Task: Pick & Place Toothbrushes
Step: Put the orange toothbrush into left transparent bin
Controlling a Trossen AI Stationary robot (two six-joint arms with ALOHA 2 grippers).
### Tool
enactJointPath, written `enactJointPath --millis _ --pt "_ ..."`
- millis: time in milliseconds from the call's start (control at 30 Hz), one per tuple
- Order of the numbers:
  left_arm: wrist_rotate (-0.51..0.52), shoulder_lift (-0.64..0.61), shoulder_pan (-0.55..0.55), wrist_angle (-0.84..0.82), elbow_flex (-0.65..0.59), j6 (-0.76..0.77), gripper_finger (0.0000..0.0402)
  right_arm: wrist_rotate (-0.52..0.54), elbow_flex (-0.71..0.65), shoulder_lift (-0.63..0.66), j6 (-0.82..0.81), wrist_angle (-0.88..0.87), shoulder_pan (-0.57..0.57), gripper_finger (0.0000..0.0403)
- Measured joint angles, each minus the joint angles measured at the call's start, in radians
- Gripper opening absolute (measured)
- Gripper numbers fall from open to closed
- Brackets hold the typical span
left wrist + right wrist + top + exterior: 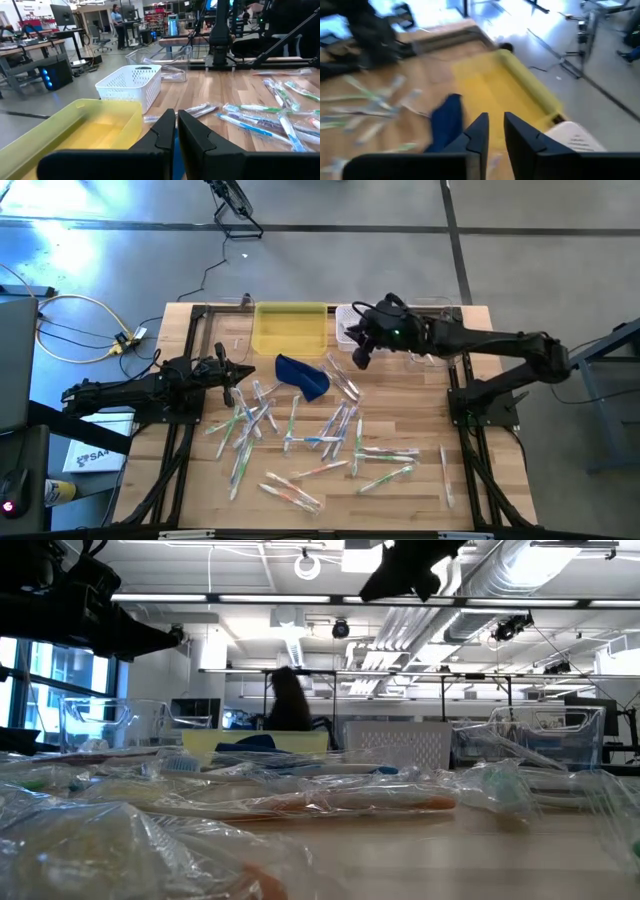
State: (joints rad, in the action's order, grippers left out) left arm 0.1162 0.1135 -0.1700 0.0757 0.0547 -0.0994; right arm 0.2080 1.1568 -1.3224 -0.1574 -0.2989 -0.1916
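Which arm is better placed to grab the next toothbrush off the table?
Probably the left gripper: it sits empty beside the toothbrushes, while the right gripper hangs near the white basket.

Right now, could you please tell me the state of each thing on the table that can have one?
Yellow bin: upright, looks empty.
White basket: upright beside the yellow bin; contents not visible.
Toothbrushes: loose, scattered across the table, still wrapped.
Blue pouch: crumpled, lying by the yellow bin.
Left gripper: jaws shut, holding nothing.
Right gripper: raised near the white basket, jaws nearly shut, nothing between them.
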Motion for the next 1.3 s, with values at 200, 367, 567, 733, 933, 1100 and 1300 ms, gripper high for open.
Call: enactJointPath --millis 200,367,567,733,933,1100,1300 --pt "0.000 0.000 0.000 0.000 0.000 0.000 0.0017 -0.117 0.000 0.012 -0.116 0.004 0.078 0.0006" --pt "0.000 0.000 0.000 0.000 0.000 0.001 0.0017 -0.133 0.000 0.007 -0.233 0.004 0.142 0.0005" --pt "-0.004 0.000 0.000 0.000 0.000 0.003 0.0017 -0.128 0.000 0.007 -0.400 0.004 0.214 0.0005" --pt "-0.005 0.000 0.000 -0.001 0.000 0.005 0.0017 -0.094 0.000 0.006 -0.497 -0.015 0.281 0.0004" --pt "-0.006 0.000 0.000 -0.028 0.000 0.019 0.0017 -0.042 0.000 0.006 -0.798 -0.282 0.371 0.0003" --pt "-0.006 0.000 0.000 -0.033 0.000 0.038 0.0017 -0.013 0.000 0.006 -1.061 -0.542 0.447 0.0002" --pt "-0.006 0.000 0.000 -0.027 0.000 0.081 0.0017 0.009 0.000 0.006 -1.181 -0.612 0.501 0.0002"
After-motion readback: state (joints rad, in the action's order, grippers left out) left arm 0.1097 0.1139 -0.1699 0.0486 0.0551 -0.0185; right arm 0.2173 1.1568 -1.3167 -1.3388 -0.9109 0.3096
